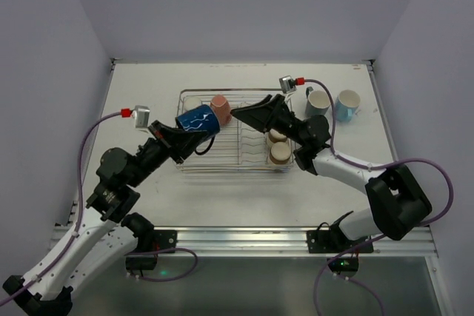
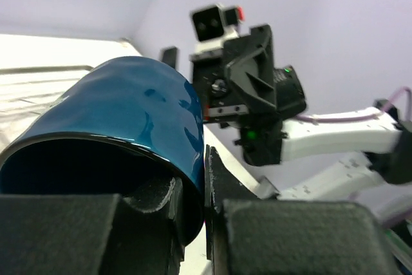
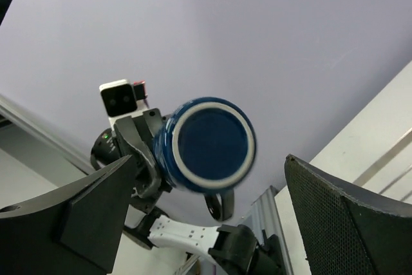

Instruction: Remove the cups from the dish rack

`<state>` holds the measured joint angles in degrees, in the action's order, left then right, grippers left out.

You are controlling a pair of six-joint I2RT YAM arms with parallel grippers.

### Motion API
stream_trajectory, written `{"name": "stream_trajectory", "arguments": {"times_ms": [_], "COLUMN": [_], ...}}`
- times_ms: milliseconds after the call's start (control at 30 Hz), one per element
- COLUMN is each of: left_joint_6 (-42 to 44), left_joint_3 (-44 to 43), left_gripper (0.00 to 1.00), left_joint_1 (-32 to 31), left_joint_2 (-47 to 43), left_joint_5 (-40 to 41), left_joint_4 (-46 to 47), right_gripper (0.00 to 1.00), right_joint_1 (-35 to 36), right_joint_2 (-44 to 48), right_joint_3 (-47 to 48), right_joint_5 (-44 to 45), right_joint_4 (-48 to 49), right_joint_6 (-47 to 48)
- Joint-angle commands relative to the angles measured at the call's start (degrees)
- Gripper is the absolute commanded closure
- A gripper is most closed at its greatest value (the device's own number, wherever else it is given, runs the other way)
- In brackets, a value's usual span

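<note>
My left gripper is shut on the rim of a navy mug, holding it tilted on its side above the left end of the dish rack. In the left wrist view one finger sits inside the navy mug and the other presses its outer wall. My right gripper is open over the middle of the rack, pointing at the mug's base without touching it. A salmon pink cup stands in the rack behind the mug. Two beige cups stand at the rack's right end.
A pale mug and a light blue mug stand on the table right of the rack. Plate-divider prongs run along the rack's middle. White walls close in the table at the back and sides.
</note>
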<state>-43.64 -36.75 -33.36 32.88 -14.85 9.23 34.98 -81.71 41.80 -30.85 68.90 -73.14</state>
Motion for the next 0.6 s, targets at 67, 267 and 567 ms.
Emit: {"name": "stream_trajectory", "arguments": {"times_ms": [67,267,567], "left_joint_6": [11.02,18.23,21.05], "left_joint_3": [-7.69,-25.52,-38.48], "left_gripper": [1.0,1.0,1.0], "left_joint_1": [0.58,0.84,21.8], "left_joint_2": [-4.59,15.51,36.53], "left_joint_5": [18.08,39.77,32.98], "left_joint_4": [-6.14,-31.96,-34.73], "right_gripper": [0.01,0.01,0.01], "right_joint_1": [-2.02,-2.02,-1.5], "right_joint_2": [1.47,7.43,16.67], "right_joint_3": [-1.72,-0.41,9.17], "right_joint_5": [1.5,3.16,14.07], "right_joint_4": [1.16,-21.52,-60.35], "right_joint_6": [0.98,13.7,41.76]}}
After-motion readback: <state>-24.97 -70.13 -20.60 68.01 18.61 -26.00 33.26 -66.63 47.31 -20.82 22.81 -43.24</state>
